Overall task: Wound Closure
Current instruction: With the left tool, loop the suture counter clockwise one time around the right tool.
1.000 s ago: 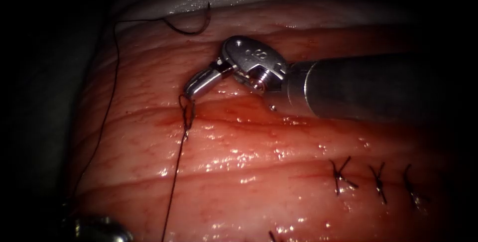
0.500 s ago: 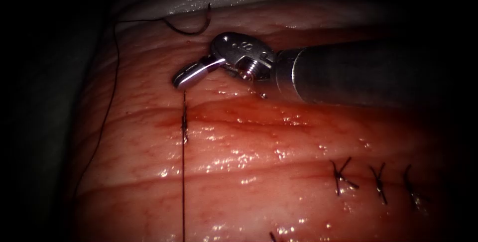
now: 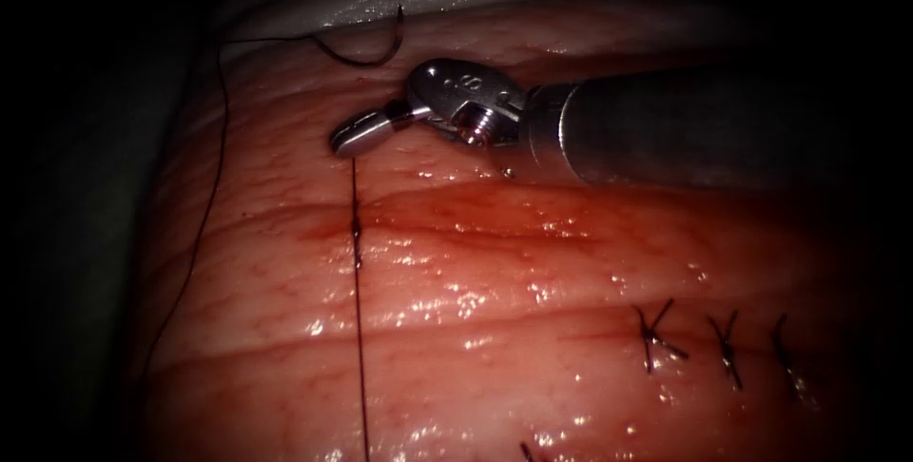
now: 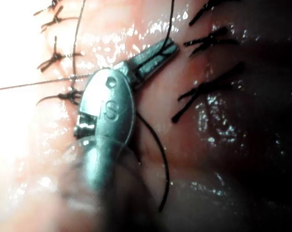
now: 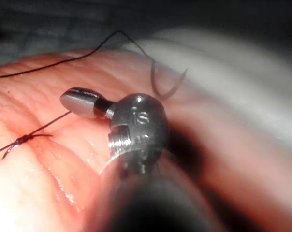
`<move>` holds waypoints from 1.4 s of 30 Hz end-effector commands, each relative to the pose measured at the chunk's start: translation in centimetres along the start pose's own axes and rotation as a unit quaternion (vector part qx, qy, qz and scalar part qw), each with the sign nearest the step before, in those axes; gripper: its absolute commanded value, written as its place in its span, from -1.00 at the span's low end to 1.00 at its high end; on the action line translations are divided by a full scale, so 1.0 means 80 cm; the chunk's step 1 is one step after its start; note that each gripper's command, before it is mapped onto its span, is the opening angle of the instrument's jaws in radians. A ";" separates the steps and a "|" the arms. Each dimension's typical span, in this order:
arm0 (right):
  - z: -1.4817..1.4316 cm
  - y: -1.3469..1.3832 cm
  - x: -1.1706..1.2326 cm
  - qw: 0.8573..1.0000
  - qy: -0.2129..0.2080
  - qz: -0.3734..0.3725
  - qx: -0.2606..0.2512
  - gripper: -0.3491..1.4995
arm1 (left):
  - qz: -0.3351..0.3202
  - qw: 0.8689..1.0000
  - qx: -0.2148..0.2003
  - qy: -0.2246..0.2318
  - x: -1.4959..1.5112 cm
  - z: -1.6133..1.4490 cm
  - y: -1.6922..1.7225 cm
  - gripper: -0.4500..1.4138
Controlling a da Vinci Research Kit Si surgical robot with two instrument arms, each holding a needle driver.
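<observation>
On tissue (image 3: 533, 329) upper edge: needle (image 3: 366, 51) free, tip up; right tool (image 3: 354, 135) grips thread (image 3: 359, 329).

Your right tool (image 3: 350, 135) pinches the thread (image 3: 359, 329), apparently taut, just above the knot (image 3: 357, 231) on the tissue (image 3: 533, 329). The needle (image 3: 366, 44) lies loose beyond the tool.

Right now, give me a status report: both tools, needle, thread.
Right tool shut on the thread, taut above the knot. Left tool shut on thread. Needle lies free on the tissue, held by neither.
</observation>
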 end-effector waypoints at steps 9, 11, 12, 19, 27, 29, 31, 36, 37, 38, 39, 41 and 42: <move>-0.0011 -0.0032 0.0038 0.997 0.066 -0.045 -0.020 0.78 | 0.040 0.993 0.097 -0.049 0.0049 -0.0081 -0.0041 -1.00; -0.0020 -0.0036 0.0047 0.996 0.065 -0.054 -0.031 0.78 | 0.052 0.990 0.118 -0.065 0.0060 -0.0102 -0.0051 -1.00; -0.0029 -0.0039 0.0053 0.994 0.063 -0.072 -0.045 0.78 | 0.066 0.985 0.139 -0.082 0.0071 -0.0126 -0.0064 -1.00; -0.0032 -0.0061 0.0049 0.988 0.046 -0.109 -0.094 0.42 | 0.111 0.969 0.189 -0.113 0.0106 -0.0197 -0.0122 -1.00; 0.0000 -0.0109 0.0022 0.988 0.071 -0.089 -0.103 -1.00 | 0.135 0.966 0.194 -0.106 0.0127 -0.0234 -0.0181 -1.00; 0.0008 -0.0117 0.0016 0.990 0.081 -0.064 -0.099 -1.00 | 0.137 0.967 0.193 -0.097 0.0126 -0.0238 -0.0190 -1.00; 0.0021 -0.0124 0.0005 0.990 0.089 -0.053 -0.094 -1.00 | 0.143 0.965 0.197 -0.093 0.0123 -0.0249 -0.0207 -1.00; 0.0044 -0.0137 -0.0019 0.992 0.099 -0.060 -0.054 -1.00 | 0.152 0.963 0.203 -0.094 0.0108 -0.0273 -0.0237 -1.00; 0.0048 -0.0138 -0.0022 0.992 0.101 -0.059 -0.045 -1.00 | 0.154 0.962 0.204 -0.095 0.0106 -0.0277 -0.0240 -1.00; 0.0052 -0.0140 -0.0025 0.992 0.102 -0.059 -0.038 -1.00 | 0.153 0.962 0.205 -0.094 0.0103 -0.0282 -0.0245 -1.00; 0.0056 -0.0142 -0.0028 0.992 0.105 -0.059 -0.028 -1.00 | 0.152 0.962 0.206 -0.094 0.0101 -0.0286 -0.0248 -1.00; 0.0066 -0.0149 -0.0032 0.992 0.109 -0.055 -0.011 -1.00 | 0.155 0.961 0.208 -0.094 0.0093 -0.0300 -0.0259 -1.00; 0.0071 -0.0152 -0.0033 0.992 0.115 -0.053 -0.004 -1.00 | 0.154 0.961 0.209 -0.094 0.0090 -0.0304 -0.0262 -1.00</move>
